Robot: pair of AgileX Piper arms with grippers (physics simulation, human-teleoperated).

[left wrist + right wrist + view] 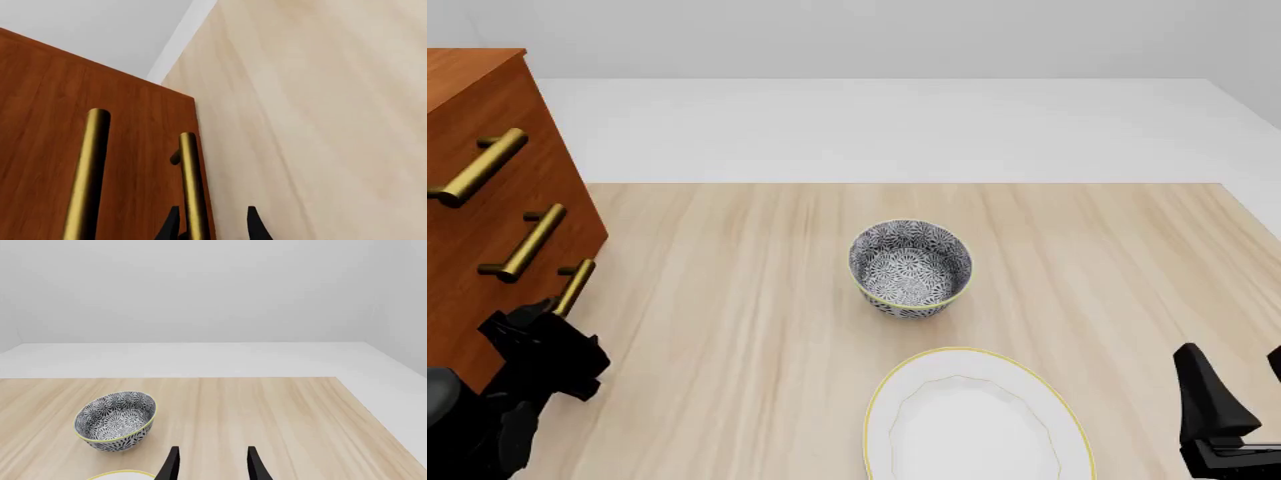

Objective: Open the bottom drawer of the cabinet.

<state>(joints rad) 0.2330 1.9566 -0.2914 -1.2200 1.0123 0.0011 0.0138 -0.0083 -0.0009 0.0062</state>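
Note:
The cabinet (487,200) is a tall reddish-brown chest at the table's left edge, with three brass bar handles. The bottom drawer (541,300) looks flush with the cabinet front. Its handle (574,287) is the lowest one. In the left wrist view this handle (189,175) runs between my open left gripper's (212,222) fingers, close to one fingertip (173,220). The middle drawer's handle (90,170) is beside it. In the front view my left gripper (557,320) is at the bottom handle's near end. My right gripper (1234,378) is open and empty at the near right.
A patterned bowl (910,268) stands mid-table and also shows in the right wrist view (115,421). A white plate with a yellow rim (961,353) lies in front of it. The wooden table (1094,260) ends at a white floor behind.

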